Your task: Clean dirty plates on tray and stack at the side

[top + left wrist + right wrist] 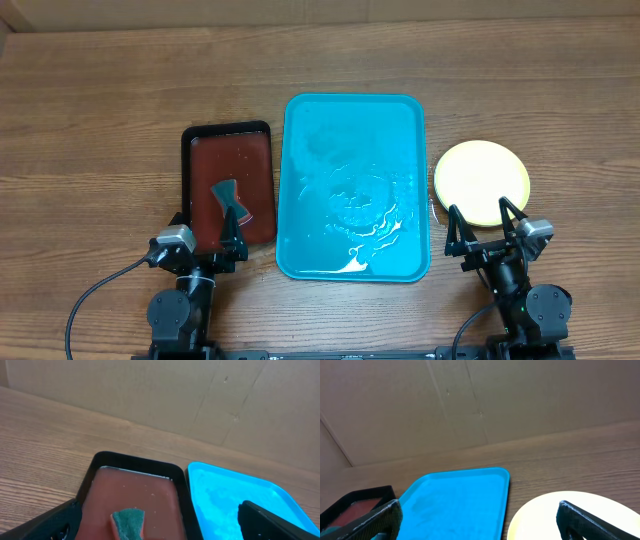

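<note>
The turquoise tray [355, 120] lies in the middle of the table with wet streaks and no plates on it; it also shows in the left wrist view [235, 495] and the right wrist view [455, 500]. A stack of plates [481, 181] with a yellow-green rim sits to the tray's right, also in the right wrist view [555, 515]; how many plates are in it I cannot tell. My left gripper [229, 240] is open and empty at the near end of the black tray. My right gripper [487, 228] is open and empty just in front of the plates.
A black tray with a red-brown inside [228, 180] lies left of the turquoise tray and holds a green sponge [230, 197], also seen in the left wrist view [128, 522]. A cardboard wall [165, 395] stands at the table's far edge.
</note>
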